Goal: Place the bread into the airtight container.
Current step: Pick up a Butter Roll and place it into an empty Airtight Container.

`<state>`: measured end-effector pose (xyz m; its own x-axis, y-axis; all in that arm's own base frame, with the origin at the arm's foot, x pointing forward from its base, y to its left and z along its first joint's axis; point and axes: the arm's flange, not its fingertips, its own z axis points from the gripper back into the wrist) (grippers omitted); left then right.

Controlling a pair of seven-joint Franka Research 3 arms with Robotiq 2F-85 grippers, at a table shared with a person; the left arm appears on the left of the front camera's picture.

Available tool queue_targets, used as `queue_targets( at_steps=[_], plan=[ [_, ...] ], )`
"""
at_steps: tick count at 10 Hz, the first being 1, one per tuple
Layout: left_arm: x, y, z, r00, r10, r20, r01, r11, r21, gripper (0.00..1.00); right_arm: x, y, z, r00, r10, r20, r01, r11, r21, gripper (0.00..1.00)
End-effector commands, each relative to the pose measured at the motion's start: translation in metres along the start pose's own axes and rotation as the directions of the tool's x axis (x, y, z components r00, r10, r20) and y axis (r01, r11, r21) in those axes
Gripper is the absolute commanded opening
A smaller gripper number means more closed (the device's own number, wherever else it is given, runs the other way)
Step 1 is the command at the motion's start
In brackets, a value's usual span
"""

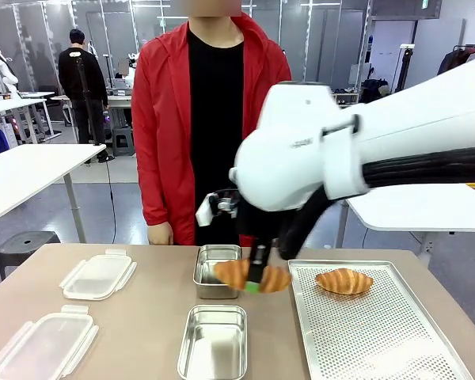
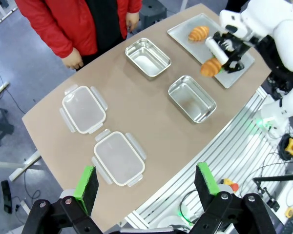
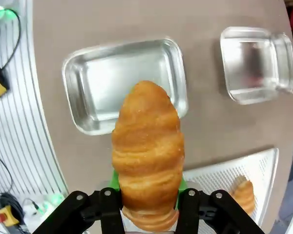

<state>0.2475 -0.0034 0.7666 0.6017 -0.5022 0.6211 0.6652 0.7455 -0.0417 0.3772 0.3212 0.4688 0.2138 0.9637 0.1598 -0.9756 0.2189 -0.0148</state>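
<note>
Bread, in this case a golden croissant [image 3: 147, 151], is up in the air, pinched across its middle between the green pads of the right gripper [image 1: 254, 286], whose fingers sit narrow against its sides. It hangs above the table [image 2: 151, 124], just off the inner edge of the perforated tray [image 1: 380, 340] and close to the near steel container [image 1: 214, 342], with one tip pointing over that container's rim in the right wrist view; it is not inside yet. A far steel container [image 1: 216, 265] sits beyond, two clear lids [image 2: 84, 109] lie off to the side, and a second croissant [image 1: 344, 281] waits on the tray. The left gripper [image 2: 146, 183] hovers high over the table's near edge with its fingers spread wide and nothing between them. A person [image 1: 214, 119] in a red jacket stands at the far side, hands down. To my eye the croissant is light, soft and flaky: it will dent or shed crust under a hard squeeze, and its tapered ends would likely tear if taken there. The thick middle, where it is held now, looks the right place, with only gentle pressure. Lowering it flat along the container's long side should suit its length.
</note>
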Motion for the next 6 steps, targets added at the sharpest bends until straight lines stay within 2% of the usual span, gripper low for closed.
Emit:
queue_targets(
  at_steps=[1, 3, 4, 5, 6],
  plan=[
    [0.001, -0.001, 0.002, 1.000, -0.010, 0.005, 0.010, 1.000, -0.012, 1.00, 0.026, 0.000, -0.017, 0.998, -0.069, -0.002, 0.069, 0.998, 0.013, 0.43],
    [0.001, -0.001, 0.002, 1.000, -0.010, 0.005, 0.010, 1.000, -0.012, 1.00, 0.038, 0.010, -0.029, 0.997, -0.080, 0.011, 0.080, 0.997, -0.004, 0.43],
    [0.001, -0.001, 0.002, 1.000, -0.010, 0.005, 0.010, 1.000, -0.012, 1.00, 0.039, 0.013, -0.030, 0.997, -0.067, 0.045, 0.065, 0.997, 0.036, 0.43],
    [0.001, -0.001, 0.002, 1.000, -0.010, 0.005, 0.010, 1.000, -0.012, 1.00, 0.035, 0.011, -0.028, 0.999, -0.046, 0.003, 0.045, 0.999, 0.024, 0.43],
    [0.001, -0.001, 0.002, 1.000, -0.010, 0.005, 0.010, 1.000, -0.012, 1.00, 0.035, 0.011, -0.028, 0.999, -0.046, 0.003, 0.045, 0.999, 0.024, 0.43]
  ],
)
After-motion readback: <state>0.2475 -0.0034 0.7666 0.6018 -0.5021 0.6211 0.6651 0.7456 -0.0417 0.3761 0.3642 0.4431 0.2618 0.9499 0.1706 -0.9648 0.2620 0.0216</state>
